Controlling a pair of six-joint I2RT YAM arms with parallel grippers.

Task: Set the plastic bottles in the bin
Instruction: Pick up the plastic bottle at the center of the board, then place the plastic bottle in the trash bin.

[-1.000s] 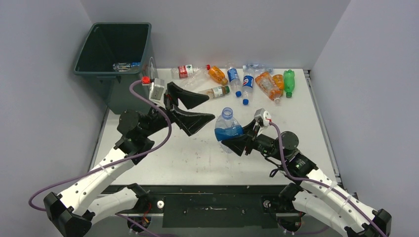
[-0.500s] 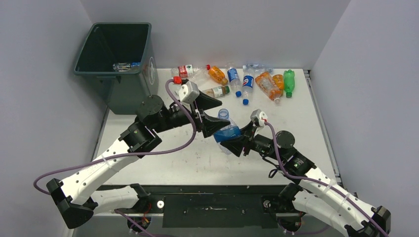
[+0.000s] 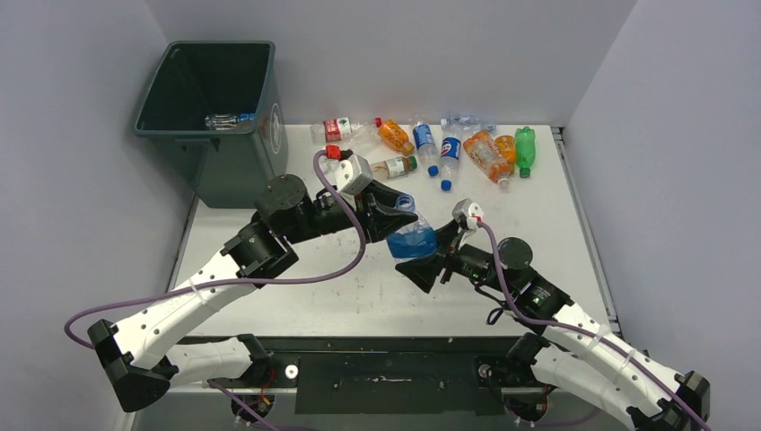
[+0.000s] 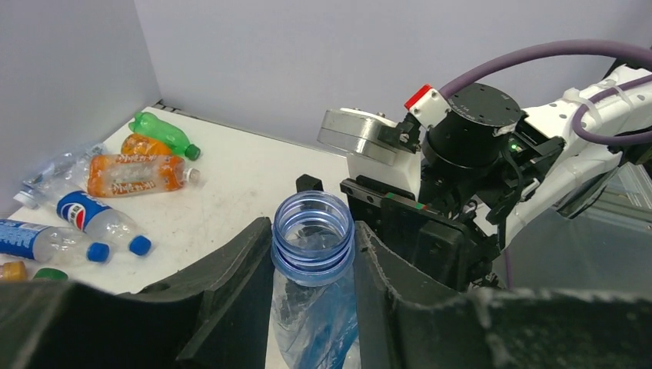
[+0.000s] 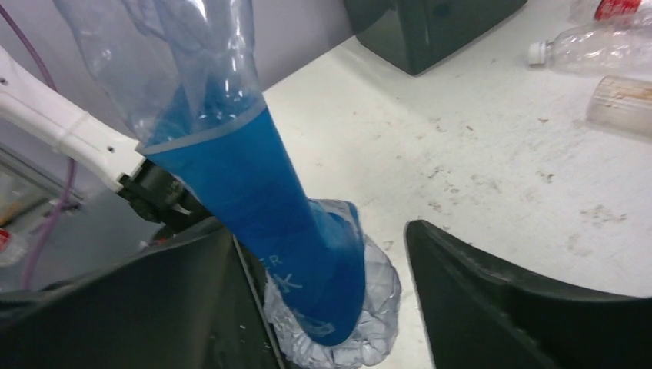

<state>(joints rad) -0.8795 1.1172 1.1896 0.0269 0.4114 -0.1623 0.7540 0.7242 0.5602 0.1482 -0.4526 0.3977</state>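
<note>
- Our left gripper (image 4: 311,234) clenches the blue-labelled bottle (image 5: 254,192) by its open neck, right of the bin (image 3: 235,171).
- Our right gripper (image 5: 319,231) has its jaws apart around the base.
- One clear bottle (image 3: 226,119) lies in the bin; roughly ten bottles (image 3: 449,148) wait right of it.

The clear bottle (image 3: 413,235) has a solid blue label. The bin (image 3: 202,153) is dark green-grey. On the white, grey-scuffed table (image 3: 359,287) lie an orange bottle (image 3: 395,136), a green bottle (image 3: 525,149) and a Pepsi bottle (image 3: 450,154) with a blue label and cap. The left arm (image 3: 179,310) and right arm (image 3: 597,350) are white and black, with purple cables (image 3: 269,281).
</note>
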